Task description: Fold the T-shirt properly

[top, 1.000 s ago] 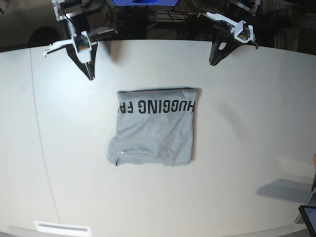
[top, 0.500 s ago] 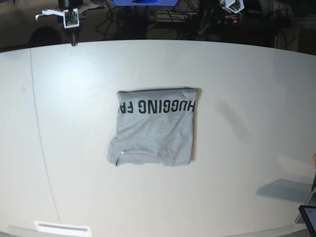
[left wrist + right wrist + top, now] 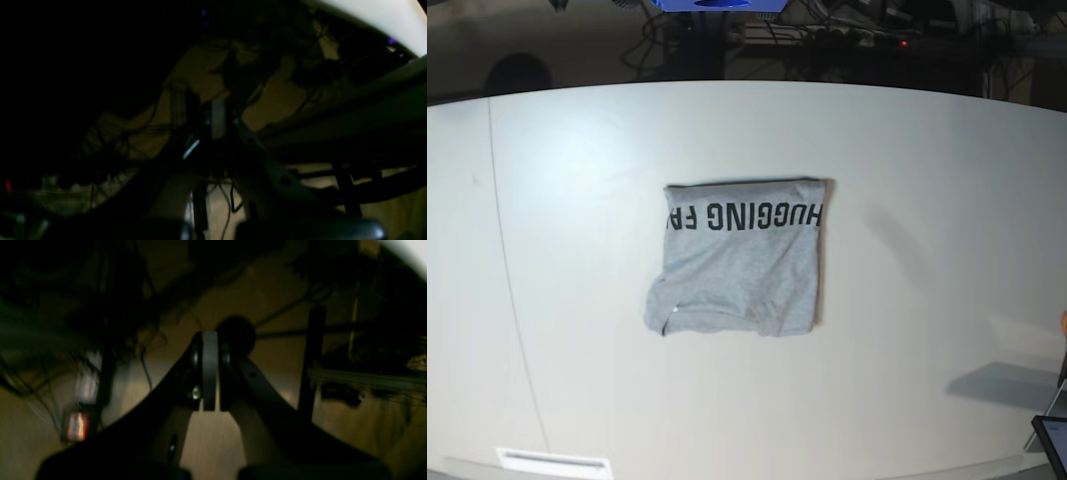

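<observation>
T-shirt (image 3: 739, 256) lies folded into a rough rectangle near the middle of the white table (image 3: 927, 200), printed side up, black block lettering running along its 12 o'clock edge and reading upside down in the base view. Lower edge at 6 o'clock slightly rumpled, a small bulge toward 7 o'clock. Neither arm shows in the base view. Right gripper (image 3: 210, 370) seen from its wrist camera: jaws pressed together on nothing, dim floor and cables behind. Left gripper (image 3: 217, 120) in very dark footage; jaws appear together, holding nothing, table edge at 1 o'clock.
</observation>
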Robot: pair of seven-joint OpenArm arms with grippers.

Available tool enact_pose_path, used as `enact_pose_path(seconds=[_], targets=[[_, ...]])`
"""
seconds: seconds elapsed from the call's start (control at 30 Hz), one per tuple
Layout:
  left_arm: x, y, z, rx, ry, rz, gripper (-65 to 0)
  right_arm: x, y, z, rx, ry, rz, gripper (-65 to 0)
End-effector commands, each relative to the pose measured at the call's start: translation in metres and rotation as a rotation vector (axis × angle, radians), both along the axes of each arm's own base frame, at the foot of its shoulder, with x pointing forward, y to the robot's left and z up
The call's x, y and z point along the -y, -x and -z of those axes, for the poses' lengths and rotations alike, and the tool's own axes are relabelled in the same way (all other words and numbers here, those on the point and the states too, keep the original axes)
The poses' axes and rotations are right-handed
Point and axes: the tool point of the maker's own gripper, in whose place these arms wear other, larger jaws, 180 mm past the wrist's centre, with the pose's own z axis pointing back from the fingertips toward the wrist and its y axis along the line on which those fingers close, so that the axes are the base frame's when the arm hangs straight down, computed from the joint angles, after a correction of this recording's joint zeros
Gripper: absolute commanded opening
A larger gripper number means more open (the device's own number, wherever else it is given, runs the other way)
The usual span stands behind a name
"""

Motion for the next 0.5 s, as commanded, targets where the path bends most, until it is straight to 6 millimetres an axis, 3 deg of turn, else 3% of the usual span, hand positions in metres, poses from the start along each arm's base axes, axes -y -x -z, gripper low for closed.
enact_pose_path(seconds=[0.0, 0.1, 0.23, 0.4, 0.47], targets=[[-0.001, 0.005, 0.003, -0.012, 0.015, -0.017, -65.0, 0.004, 0.006, 0.006, -0.008, 0.015, -0.007, -64.1], [-0.003, 0.009, 0.030, -0.072, 0.025, -0.049, -65.0, 0.016, 0.026, 0.045, -0.108, 0.046, -0.002, -64.0], [-0.008, 0.016, 0.066, -0.168, 0.010, -0.086, -65.0, 0.018, 0.056, 0.100, -0.276, 0.062, -0.048, -63.5], [-0.012, 0.025, 0.131, -0.436, -0.050, -0.053, -65.0, 0.041, 0.069, 0.155, -0.494, 0.127, -0.092, -63.4], [-0.011, 0.025, 0.151, -0.545, -0.038, -0.031, -65.0, 0.027, 0.070, 0.170, -0.570, 0.075, -0.101, -63.4]])
